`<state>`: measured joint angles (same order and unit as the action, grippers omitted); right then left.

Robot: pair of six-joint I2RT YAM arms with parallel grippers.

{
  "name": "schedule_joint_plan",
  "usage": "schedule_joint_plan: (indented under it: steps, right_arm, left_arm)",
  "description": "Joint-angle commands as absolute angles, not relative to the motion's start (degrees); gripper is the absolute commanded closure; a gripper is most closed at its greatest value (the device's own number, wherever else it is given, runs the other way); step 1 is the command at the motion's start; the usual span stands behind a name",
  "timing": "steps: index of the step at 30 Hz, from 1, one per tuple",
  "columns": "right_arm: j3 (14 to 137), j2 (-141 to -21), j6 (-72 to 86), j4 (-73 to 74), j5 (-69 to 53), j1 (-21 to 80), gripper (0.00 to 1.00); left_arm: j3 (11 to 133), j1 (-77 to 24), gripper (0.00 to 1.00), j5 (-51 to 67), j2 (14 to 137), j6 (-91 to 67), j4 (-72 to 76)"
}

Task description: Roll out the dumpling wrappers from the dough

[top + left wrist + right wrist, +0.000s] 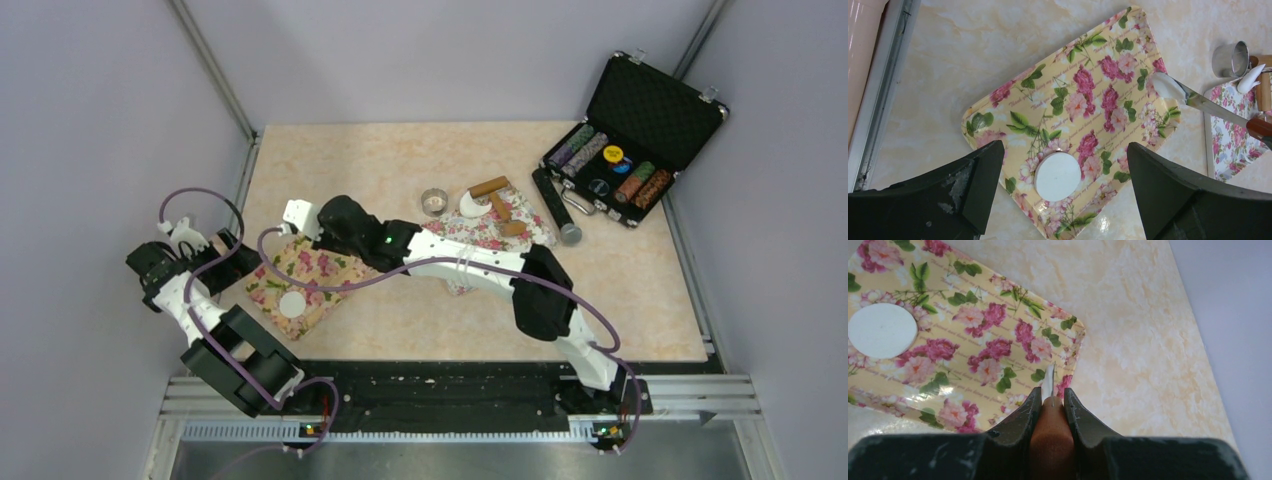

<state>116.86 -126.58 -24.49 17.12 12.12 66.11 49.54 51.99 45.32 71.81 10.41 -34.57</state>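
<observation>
Carrying dough on a knife above a flowered tray, with one dumpling wrapper already lying there.

Right end effector [1050, 394] is clenched on the brown wooden handle of one steel-bladed knife [1208, 104], whose rounded tip bears one white dough piece [1168, 86] at the far corner of the yellow rectangular rose-print tray [1088, 100]; whether the blade touches the tray cannot be told. One thin flat white dumpling wrapper [1058, 176] lies on that tray near its other end, well apart from the knife tip. Left end effector [1065, 147] hangs released above the tray, two black fingers spread wide. Farther along the marbled beige desk [400, 160] are one small metal ring cutter [434, 202], one more white dough lump [470, 207] just beside it, one second pink-flowered white tray [490, 232] and one open black case [650, 100].
</observation>
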Motion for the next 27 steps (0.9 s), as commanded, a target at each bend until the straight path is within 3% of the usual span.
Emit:
schedule_joint_plan:
  steps: [1, 27]
  right_arm:
    - [116.3, -123.9, -26.3, 13.3, 14.9, 67.1, 1.0]
    - [114.6, -123.5, -19.6, 19.7, 4.4, 69.6, 1.0]
  left_arm:
    - [49.3, 52.4, 0.02, 47.3, 71.1, 10.9, -32.9]
    - [49.2, 52.4, 0.02, 47.6, 71.3, 10.8, -32.6]
